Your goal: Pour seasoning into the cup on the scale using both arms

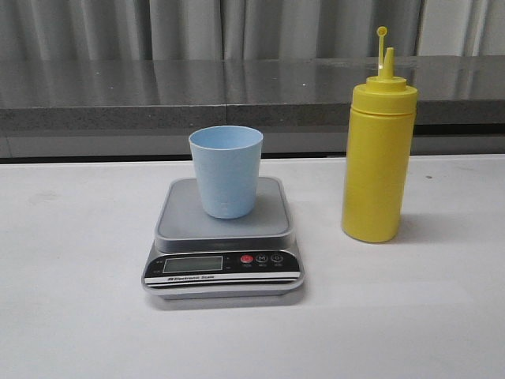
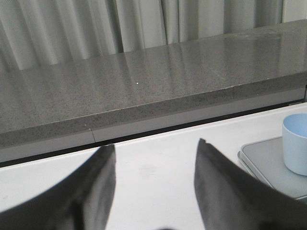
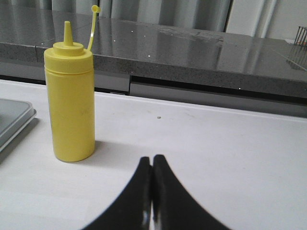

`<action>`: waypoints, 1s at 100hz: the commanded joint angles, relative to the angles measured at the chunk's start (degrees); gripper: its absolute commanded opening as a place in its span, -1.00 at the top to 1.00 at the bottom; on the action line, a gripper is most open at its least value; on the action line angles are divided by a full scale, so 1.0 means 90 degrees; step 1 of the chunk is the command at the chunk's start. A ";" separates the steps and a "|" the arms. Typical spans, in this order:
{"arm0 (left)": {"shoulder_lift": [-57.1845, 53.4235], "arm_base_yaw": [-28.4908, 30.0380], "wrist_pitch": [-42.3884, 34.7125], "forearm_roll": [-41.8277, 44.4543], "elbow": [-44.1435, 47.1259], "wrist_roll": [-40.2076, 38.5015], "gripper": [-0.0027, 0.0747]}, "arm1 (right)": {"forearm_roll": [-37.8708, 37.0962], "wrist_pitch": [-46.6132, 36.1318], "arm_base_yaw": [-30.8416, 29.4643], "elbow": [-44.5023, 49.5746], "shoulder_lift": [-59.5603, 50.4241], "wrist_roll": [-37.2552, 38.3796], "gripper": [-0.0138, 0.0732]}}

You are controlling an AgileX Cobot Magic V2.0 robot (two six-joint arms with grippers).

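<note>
The pale blue cup (image 1: 226,170) stands upright on the grey scale (image 1: 224,239) at the middle of the white table. To its right the tall yellow seasoning bottle (image 1: 378,154) stands upright, its cap hanging off the nozzle. Neither arm shows in the front view. My left gripper (image 2: 156,148) is open over bare table, with the cup (image 2: 296,143) and the scale (image 2: 268,163) off to one side. My right gripper (image 3: 152,159) is shut and holds nothing; the seasoning bottle (image 3: 70,103) stands a little way ahead of it and to the side.
A long grey stone ledge (image 1: 158,95) runs along the back of the table, with pale curtains behind it. The white table (image 1: 71,300) spreads wide to both sides of the scale and in front of it.
</note>
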 commanded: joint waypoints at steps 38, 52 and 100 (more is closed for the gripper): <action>0.0077 0.0013 -0.0516 0.0013 -0.0152 -0.0020 0.98 | 0.0259 -0.1651 -0.0028 0.0004 -0.0099 -0.0003 0.84; 0.0077 0.0013 -0.0516 0.0013 -0.0152 -0.0020 0.98 | 0.0831 -0.2019 -0.0028 -0.0192 -0.0033 -0.0003 0.84; 0.0077 0.0013 -0.0516 0.0013 -0.0152 -0.0020 0.98 | 0.0075 -0.0992 -0.0028 -0.2402 0.2566 -0.0010 0.84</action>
